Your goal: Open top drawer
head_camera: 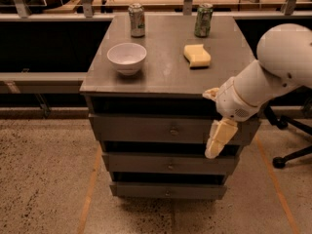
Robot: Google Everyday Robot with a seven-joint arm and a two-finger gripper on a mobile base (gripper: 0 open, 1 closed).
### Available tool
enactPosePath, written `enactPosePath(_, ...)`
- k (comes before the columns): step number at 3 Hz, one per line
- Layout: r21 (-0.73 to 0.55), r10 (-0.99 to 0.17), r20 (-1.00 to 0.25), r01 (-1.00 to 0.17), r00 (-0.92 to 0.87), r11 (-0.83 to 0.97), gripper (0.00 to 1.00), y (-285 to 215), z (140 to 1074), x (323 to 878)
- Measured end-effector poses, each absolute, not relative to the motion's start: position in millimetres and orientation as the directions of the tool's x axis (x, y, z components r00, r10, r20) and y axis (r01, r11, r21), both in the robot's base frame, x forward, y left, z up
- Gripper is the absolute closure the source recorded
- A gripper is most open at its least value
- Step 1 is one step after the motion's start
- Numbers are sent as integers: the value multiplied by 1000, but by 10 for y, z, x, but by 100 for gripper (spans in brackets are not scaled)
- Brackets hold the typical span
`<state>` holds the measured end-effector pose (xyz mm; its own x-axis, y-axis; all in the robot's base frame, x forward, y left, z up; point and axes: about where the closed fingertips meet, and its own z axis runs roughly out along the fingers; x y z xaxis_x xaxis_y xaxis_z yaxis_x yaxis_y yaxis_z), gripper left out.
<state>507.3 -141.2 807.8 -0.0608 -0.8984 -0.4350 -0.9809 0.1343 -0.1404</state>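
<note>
The arm [265, 79] enters from the right, with the forearm angled down and left across the right front corner of the cabinet [165, 77]. The gripper [219, 139] hangs below the wrist, pointing down, in front of the right end of the top drawer [141, 129]. It is spread open. The top drawer is the uppermost of three, directly under the cabinet top. Its knob [173, 129] lies left of the gripper, apart from it.
</note>
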Motion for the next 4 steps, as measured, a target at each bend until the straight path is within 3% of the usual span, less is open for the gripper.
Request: enactPosePath(4, -79, -890, -433, -977, -144, 197, 0, -1521, 7413, 5165)
